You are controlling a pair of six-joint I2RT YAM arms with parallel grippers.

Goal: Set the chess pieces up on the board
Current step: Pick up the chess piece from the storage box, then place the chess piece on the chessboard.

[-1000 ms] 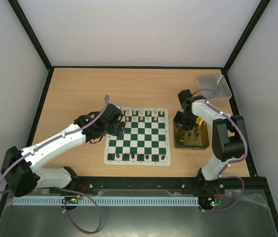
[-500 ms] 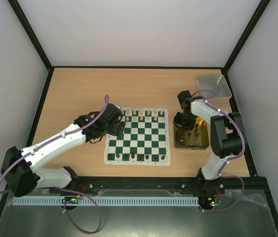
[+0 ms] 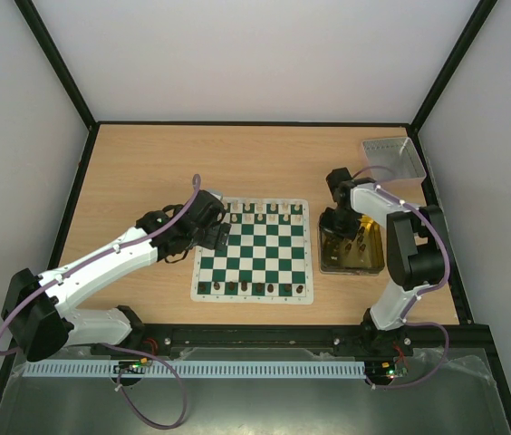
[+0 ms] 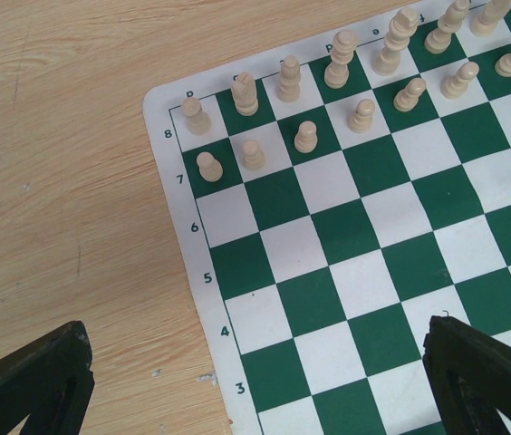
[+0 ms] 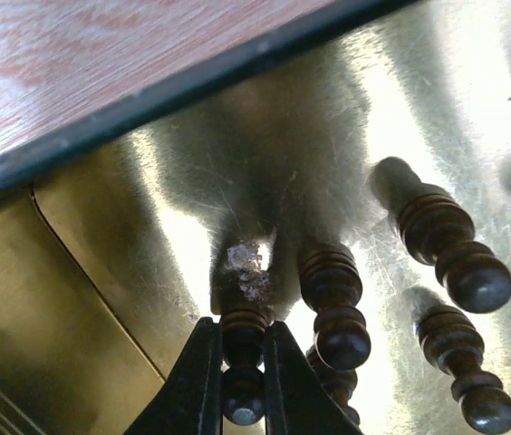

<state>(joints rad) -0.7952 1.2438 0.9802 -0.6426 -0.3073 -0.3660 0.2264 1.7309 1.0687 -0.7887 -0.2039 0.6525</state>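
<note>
The right gripper (image 5: 242, 331) pinches a dark brown chess piece (image 5: 243, 403) near the yellow tray (image 5: 83, 299) wall, other dark pieces (image 5: 339, 317) crowding its right, while the left gripper (image 4: 255, 372) hangs spread wide over the board (image 4: 364, 263) corner, cream pieces (image 4: 305, 136) on ranks printed 8 and 7, open squares nearer.

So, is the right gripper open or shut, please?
Shut: the right gripper pinches a dark chess piece between its fingers, within the yellow tray.

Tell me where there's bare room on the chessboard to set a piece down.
The board is bare across its middle ranks, between cream pieces along its far edge and dark pieces along its near edge. Bare table wood lies left of it. Crowded: those edge rows, and the yellow tray, where the right gripper grips a dark piece.
</note>
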